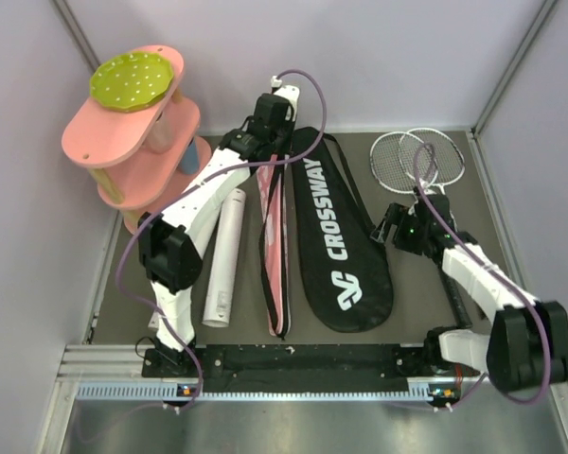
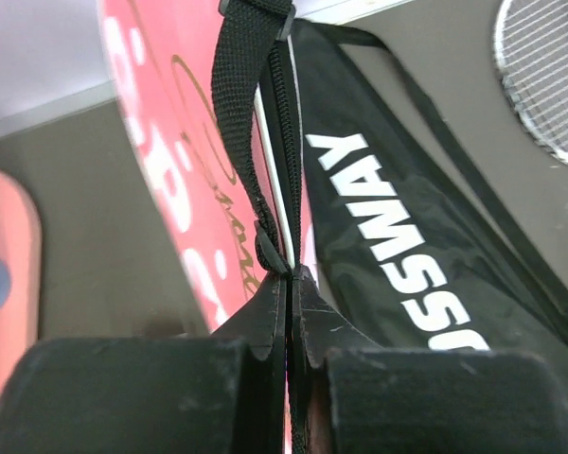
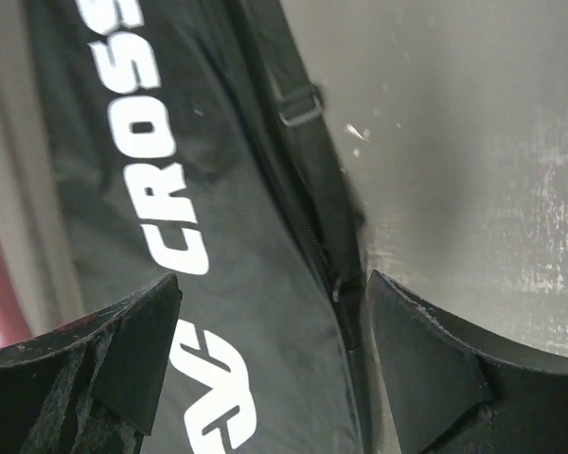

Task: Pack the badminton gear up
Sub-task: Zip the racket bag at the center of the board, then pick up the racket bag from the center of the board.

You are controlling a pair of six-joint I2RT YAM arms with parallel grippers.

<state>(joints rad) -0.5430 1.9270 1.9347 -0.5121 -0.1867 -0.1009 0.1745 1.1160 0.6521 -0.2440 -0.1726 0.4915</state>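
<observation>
Your left gripper [image 2: 289, 284]: jaws clamped on the zip edge of the black-and-pink racket-shaped fabric bag [image 1: 339, 236]. Your right gripper [image 3: 273, 303]: jaws wide, black CROSSWAY bag's seam between them. Centre that seam, then close.

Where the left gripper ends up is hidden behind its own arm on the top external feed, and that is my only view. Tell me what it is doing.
Observer: In the left wrist view the left gripper is shut on the zipper seam of the bag, right where the black strap comes down to it.
Operator: Now report the right gripper.
Observer: In its wrist view the right gripper is open, with a jaw on either side of the black CROSSWAY bag's zippered edge and nothing gripped.
Operator: Give me a landmark along that edge.
Observer: A strap buckle sits further along it, beyond the fingers.
</observation>
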